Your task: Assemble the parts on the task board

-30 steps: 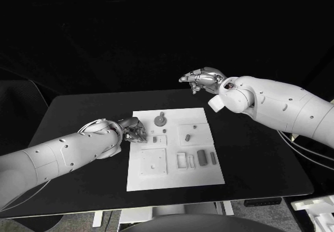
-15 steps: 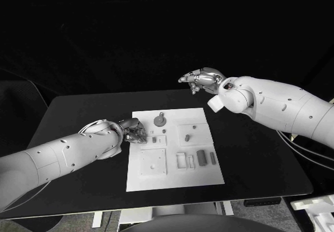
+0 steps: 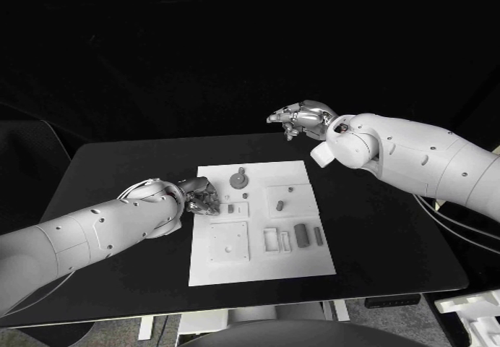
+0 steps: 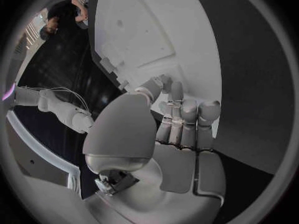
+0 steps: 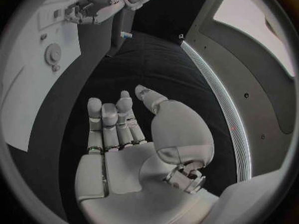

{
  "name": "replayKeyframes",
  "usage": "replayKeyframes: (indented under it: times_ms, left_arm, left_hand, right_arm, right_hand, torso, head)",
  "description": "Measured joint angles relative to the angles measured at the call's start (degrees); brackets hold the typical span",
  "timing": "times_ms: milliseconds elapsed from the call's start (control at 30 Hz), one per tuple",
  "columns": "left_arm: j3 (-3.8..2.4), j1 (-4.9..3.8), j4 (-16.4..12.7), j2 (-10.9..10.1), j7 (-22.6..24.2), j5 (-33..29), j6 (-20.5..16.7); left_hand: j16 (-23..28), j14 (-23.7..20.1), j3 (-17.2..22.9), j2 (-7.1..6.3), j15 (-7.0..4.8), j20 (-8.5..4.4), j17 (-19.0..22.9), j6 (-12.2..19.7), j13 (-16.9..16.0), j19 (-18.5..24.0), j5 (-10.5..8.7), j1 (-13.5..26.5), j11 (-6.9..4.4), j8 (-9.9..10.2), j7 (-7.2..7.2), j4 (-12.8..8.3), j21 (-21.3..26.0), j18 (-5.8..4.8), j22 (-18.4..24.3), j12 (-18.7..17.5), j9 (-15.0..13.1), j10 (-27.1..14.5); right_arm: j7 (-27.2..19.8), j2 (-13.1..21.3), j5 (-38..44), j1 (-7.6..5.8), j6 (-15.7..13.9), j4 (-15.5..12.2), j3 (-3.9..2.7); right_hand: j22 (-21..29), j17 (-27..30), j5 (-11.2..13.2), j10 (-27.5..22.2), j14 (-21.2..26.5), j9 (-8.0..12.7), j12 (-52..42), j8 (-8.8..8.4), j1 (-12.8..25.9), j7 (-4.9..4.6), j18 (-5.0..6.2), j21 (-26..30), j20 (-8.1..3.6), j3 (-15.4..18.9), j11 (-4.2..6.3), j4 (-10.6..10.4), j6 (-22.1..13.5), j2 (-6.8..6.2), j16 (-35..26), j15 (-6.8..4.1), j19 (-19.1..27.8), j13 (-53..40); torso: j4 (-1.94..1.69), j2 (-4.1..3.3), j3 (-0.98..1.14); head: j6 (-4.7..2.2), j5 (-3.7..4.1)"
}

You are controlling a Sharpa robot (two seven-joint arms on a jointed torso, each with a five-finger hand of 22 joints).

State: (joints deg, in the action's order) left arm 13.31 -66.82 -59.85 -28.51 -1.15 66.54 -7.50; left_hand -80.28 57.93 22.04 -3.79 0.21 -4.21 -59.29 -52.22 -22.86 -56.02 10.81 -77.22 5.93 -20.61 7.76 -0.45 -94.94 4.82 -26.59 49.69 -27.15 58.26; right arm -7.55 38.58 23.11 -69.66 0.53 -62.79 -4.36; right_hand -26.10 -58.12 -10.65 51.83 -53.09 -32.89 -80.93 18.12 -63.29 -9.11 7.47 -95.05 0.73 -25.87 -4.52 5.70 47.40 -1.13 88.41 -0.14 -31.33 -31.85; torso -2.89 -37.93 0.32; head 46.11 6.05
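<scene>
The white task board (image 3: 261,260) lies in the middle of the table. On it are a round grey disc (image 3: 240,178), small grey parts (image 3: 280,206) and a long dark part (image 3: 302,236). A square plate (image 3: 230,241) sits at its left side. My left hand (image 3: 200,196) rests at the board's left edge, its fingers (image 4: 181,109) curled in toward the board (image 4: 156,30) with no part showing between them. My right hand (image 3: 302,118) hovers high above the table's far edge. Its fingers (image 5: 109,122) are loosely extended and hold nothing.
The black table (image 3: 396,224) has bare room right of the board and along its near edge. The right wrist view looks down on the board (image 5: 25,84), the disc (image 5: 52,52) and my left hand (image 5: 93,7).
</scene>
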Motion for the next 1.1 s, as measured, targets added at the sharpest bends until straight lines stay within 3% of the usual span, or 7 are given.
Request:
replayKeyframes:
  times_ms: [1100]
  left_arm:
    - [-0.01, -0.02, 0.57, 0.52, 0.38, 0.91, 0.25]
  left_hand:
    - [0.0, 0.0, 0.23, -0.14, 0.0, -0.2, 0.0, -0.14, -0.03, 0.02, 0.0, 0.01, -0.03, -0.19, -0.05, -0.05, 0.0, 0.0, 0.02, 0.0, -0.01, -0.01]
  right_arm:
    - [0.03, -0.05, 0.03, 0.0, 0.02, -0.03, 0.0]
  right_hand:
    - [0.0, 0.02, 0.0, 0.0, 0.0, 0.0, 0.0, 0.0, 0.23, 0.01, 0.0, 0.0, 0.0, 0.0, 0.0, 0.0, 0.01, -0.23, 0.0, 0.0, 0.0, -0.04]
  torso:
    - [-0.04, -0.04, -0.1]
  head:
    - [-0.03, -0.11]
